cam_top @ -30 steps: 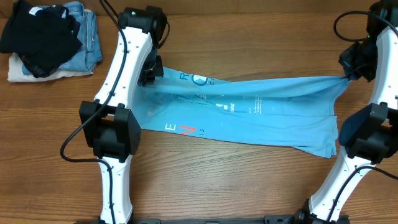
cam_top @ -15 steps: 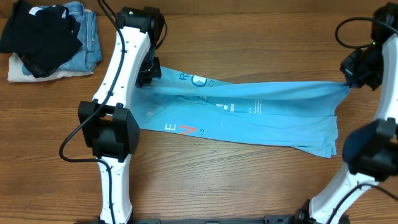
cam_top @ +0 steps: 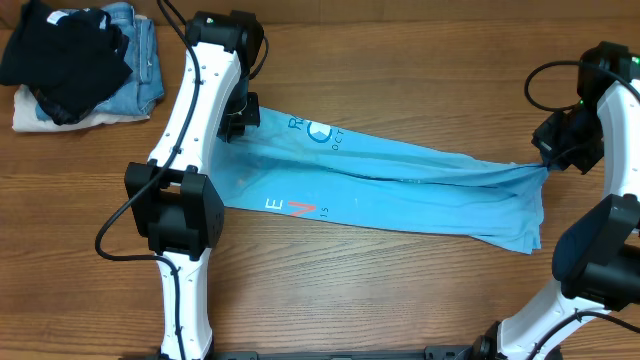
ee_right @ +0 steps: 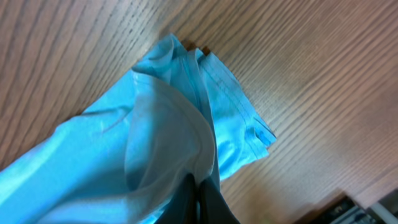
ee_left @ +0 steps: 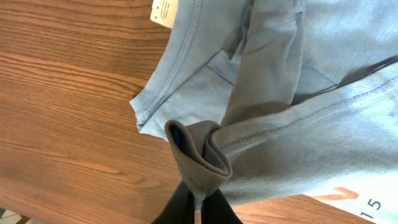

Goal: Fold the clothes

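A light sky-blue T-shirt [cam_top: 400, 190] lies stretched across the table, folded lengthwise, with a blue-and-white logo [cam_top: 320, 130] and red-and-white lettering [cam_top: 290, 207] showing near its left end. My left gripper [cam_top: 236, 118] is shut on a bunched fold of the shirt [ee_left: 205, 155] near the collar; its fingertips [ee_left: 198, 208] pinch the cloth. My right gripper [cam_top: 550, 158] is shut on the shirt's right end, and its fingers [ee_right: 200, 190] pinch the fabric [ee_right: 161, 143] well above the table.
A pile of a black garment [cam_top: 65, 55] on blue denim jeans [cam_top: 140, 50] lies at the back left corner. The wooden table [cam_top: 420, 60] shows behind and in front of the shirt.
My right gripper has moved forward and slightly left with the shirt's upper right edge, folding it down over the lower part. The white text in the middle is now covered. The left gripper stayed put.
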Tool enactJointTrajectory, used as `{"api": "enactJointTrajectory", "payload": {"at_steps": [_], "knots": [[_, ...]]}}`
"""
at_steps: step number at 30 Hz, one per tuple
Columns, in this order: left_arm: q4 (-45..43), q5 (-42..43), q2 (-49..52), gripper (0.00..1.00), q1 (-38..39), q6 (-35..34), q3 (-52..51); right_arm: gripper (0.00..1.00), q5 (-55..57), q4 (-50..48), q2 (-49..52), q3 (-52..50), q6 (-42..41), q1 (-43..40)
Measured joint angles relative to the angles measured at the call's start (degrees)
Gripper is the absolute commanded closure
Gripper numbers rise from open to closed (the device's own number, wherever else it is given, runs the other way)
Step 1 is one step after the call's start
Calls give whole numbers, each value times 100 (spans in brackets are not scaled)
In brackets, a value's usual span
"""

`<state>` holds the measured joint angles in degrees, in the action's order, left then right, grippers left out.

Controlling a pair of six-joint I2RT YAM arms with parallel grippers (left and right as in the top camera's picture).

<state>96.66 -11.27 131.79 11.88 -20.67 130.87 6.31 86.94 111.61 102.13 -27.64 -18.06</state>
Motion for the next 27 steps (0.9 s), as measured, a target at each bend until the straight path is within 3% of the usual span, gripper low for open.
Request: {"api": "enactJointTrajectory", "payload": {"at_steps": [10,14,18,20,21,22,24,26,27], "knots": [[-4,-13,-7,96,-129,164,-323,96,39,-76,0,-50,-66,-339],[0,-13,-7,95,-249,177,-579,90,55,-74,0,-52,-70,-409],[-2,-13,-7,88,-264,181,-603,87,59,-24,0,-52,-83,-398],[-2,-13,-7,90,-264,195,-603,86,59,46,0,-52,-83,-398],[0,-13,-7,88,-262,203,-603,82,61,79,0,-52,-83,-398],[0,-13,-7,82,-262,208,-603,75,59,103,0,-52,-85,-398],[0,-11,-7,59,-262,251,-603,64,70,111,0,-52,-109,-398],[0,-11,-7,49,-262,317,-603,54,76,87,0,-52,-103,-398],[0,-11,-7,33,-262,350,-603,51,76,72,0,-52,-109,-398]]}}
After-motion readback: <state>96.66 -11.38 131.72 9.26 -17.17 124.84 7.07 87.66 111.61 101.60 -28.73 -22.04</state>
